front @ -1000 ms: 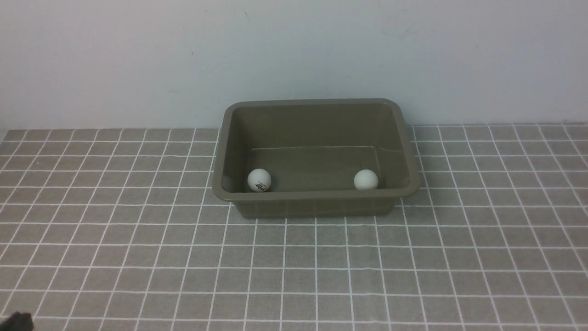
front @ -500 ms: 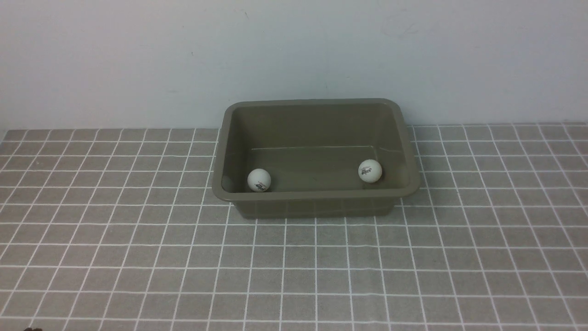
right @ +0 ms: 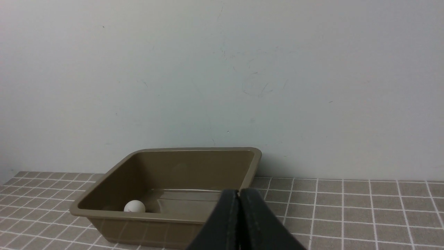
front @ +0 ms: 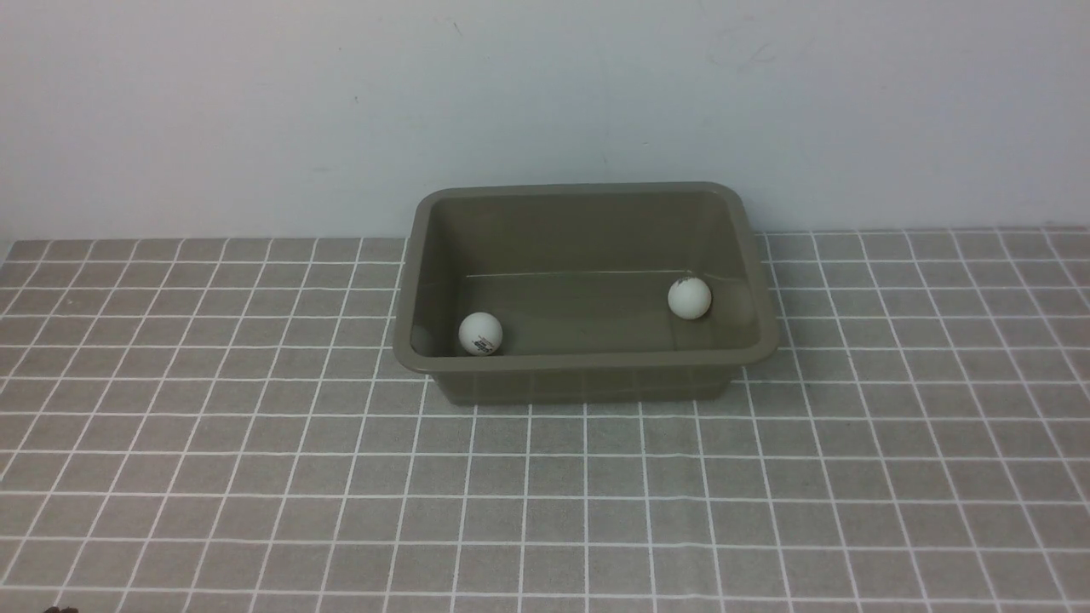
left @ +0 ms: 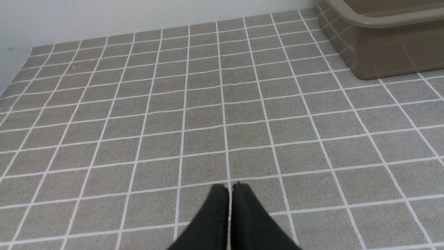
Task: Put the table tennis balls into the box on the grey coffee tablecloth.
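The olive-brown box stands on the grey coffee tablecloth against the wall. Two white table tennis balls lie inside it: one at the near left corner, the other toward the right wall. In the right wrist view the box shows one ball; my right gripper is shut and empty, its black fingers in front of the box's near rim. My left gripper is shut and empty above bare cloth, with the box's corner well off to one side. Neither gripper shows in the front view.
A plain pale wall rises right behind the box. The cloth's left edge meets the wall's corner in the left wrist view. A small dark speck sits at the front view's lower left edge.
The right-hand ball has rolled from the box's near wall toward the far right. The left ball stays put. A dark shape at the lower left edge has dropped almost out of view.
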Robot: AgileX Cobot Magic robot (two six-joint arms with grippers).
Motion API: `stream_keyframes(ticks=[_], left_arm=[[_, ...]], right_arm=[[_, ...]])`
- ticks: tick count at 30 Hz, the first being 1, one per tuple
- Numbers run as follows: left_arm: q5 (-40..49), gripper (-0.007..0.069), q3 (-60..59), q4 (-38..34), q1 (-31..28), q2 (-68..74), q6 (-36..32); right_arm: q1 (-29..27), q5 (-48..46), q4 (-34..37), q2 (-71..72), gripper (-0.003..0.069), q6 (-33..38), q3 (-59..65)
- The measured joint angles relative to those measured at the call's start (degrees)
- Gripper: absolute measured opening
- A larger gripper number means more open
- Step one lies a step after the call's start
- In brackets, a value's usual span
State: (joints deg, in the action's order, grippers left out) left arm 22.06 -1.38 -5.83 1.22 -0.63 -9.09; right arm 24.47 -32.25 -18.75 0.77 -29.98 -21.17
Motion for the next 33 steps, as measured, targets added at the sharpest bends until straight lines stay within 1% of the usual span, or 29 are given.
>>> stream_keyframes(ticks=[2,3,5,8,10,12,13,15,16,17,18,21,23,25,33], left_arm=[[0.00,-0.0005,0.00,0.00,0.00,0.00,0.00],[0.00,-0.0005,0.00,0.00,0.00,0.00,0.00],[0.00,-0.0005,0.00,0.00,0.00,0.00,0.00],[0.00,-0.0005,0.00,0.00,0.00,0.00,0.00],[0.00,-0.0005,0.00,0.00,0.00,0.00,0.00],[-0.04,-0.0005,0.00,0.00,0.00,0.00,0.00],[-0.04,-0.0005,0.00,0.00,0.00,0.00,0.00],[-0.04,-0.0005,0.00,0.00,0.00,0.00,0.00],[-0.04,-0.0005,0.00,0.00,0.00,0.00,0.00],[-0.04,-0.0005,0.00,0.00,-0.02,0.00,0.00],[-0.04,-0.0005,0.00,0.00,-0.02,0.00,0.00],[-0.04,-0.0005,0.00,0.00,-0.02,0.00,0.00],[-0.04,-0.0005,0.00,0.00,-0.02,0.00,0.00],[-0.04,-0.0005,0.00,0.00,-0.02,0.00,0.00],[-0.04,-0.0005,0.00,0.00,-0.02,0.00,0.00]], right_arm=[[0.00,1.14,3.51,0.00,-0.0015,3.53,0.00],[0.00,2.14,6.35,0.00,-0.0015,6.83,0.00],[0.00,5.03,14.10,0.00,-0.0015,16.44,0.00],[0.00,7.67,18.75,0.00,-0.0015,23.60,0.00],[0.00,8.54,20.52,0.00,-0.0015,26.54,0.00],[-0.84,8.67,20.28,0.00,-0.0015,27.06,0.41],[-2.59,8.67,20.08,0.00,-0.0015,27.12,0.66],[-7.77,8.73,19.37,0.00,-0.0015,27.12,2.19],[-9.11,8.73,19.24,0.00,-0.0015,27.12,2.65],[-11.78,8.73,19.11,0.00,-0.0015,27.12,4.04],[-16.81,8.73,18.75,0.00,-0.0015,27.17,6.93],[-22.63,8.67,18.75,0.00,-0.0015,27.33,13.40],[-24.21,8.62,18.33,0.00,-0.0015,27.33,18.03],[-24.66,7.45,18.20,-0.07,-0.0015,27.33,21.85],[-24.76,9.29,18.75,-0.07,-0.0015,27.33,22.15]])
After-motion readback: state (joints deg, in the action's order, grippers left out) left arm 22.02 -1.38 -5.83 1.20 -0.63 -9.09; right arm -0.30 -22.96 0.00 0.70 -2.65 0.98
